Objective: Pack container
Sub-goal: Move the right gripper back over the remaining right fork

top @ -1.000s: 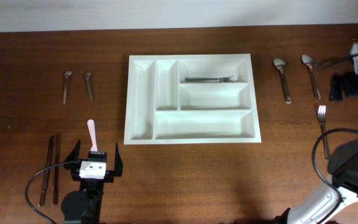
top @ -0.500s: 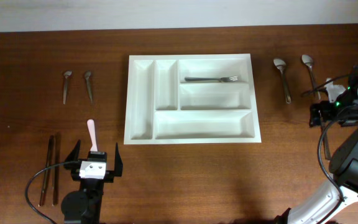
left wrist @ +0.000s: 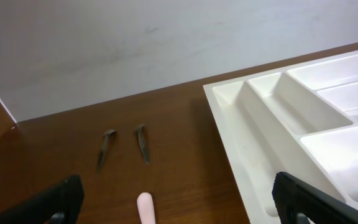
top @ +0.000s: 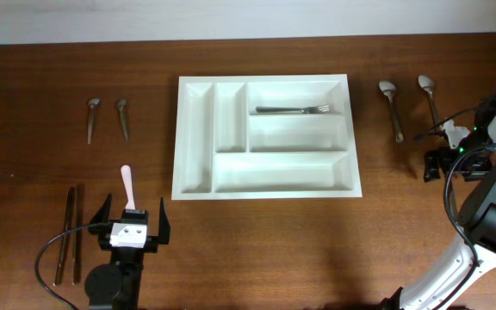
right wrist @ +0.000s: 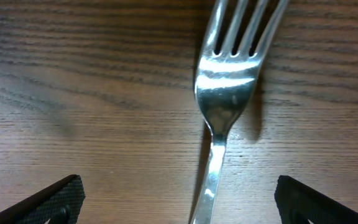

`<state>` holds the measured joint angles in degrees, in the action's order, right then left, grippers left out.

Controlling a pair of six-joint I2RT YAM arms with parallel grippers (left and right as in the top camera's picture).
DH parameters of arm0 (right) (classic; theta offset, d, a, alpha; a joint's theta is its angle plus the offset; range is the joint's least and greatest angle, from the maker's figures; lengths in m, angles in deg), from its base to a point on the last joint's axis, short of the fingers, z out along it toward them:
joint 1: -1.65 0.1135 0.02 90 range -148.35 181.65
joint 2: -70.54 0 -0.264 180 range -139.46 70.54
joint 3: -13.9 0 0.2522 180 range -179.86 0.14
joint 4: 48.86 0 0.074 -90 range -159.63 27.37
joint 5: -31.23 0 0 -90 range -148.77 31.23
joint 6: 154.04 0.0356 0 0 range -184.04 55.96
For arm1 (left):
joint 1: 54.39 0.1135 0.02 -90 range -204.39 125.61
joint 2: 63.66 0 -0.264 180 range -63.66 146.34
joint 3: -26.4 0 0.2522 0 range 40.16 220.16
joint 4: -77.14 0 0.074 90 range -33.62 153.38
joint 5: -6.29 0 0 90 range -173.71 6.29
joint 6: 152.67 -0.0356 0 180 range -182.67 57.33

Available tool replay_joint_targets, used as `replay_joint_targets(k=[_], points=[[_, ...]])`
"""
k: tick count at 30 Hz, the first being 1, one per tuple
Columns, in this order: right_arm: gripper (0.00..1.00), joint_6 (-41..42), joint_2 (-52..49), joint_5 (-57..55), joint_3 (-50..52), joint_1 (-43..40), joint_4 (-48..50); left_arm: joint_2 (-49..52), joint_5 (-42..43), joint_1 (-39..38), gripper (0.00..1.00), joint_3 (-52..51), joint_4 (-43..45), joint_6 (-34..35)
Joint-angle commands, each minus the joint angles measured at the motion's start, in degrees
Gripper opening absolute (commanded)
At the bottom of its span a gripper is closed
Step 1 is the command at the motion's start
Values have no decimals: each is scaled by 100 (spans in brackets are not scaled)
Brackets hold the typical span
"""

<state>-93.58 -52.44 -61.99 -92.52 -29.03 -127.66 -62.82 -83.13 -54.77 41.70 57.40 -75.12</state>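
Hovering close over a fork that lies on the bench right of the container, the right hand has its fingers spread wide, one on either side of the fork's neck, gripping nothing. The container sits mid-bench, flat, with a second fork in its upper long compartment. Left and toward the front of the container, the left hand is also fully spread and holds nothing; a pink handle lies on the bench, below and beyond its fingers.
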Motion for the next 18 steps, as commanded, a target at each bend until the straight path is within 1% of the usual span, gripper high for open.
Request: replay_joint_targets(k=[1, 18], points=[[99, -2, -55, -2, 52, -59, 20, -48, -42, 28, 99, -44, 15, -7], [99, -2, -369, -2, 63, -59, 136, -48, -42, 28, 99, -44, 15, -7]])
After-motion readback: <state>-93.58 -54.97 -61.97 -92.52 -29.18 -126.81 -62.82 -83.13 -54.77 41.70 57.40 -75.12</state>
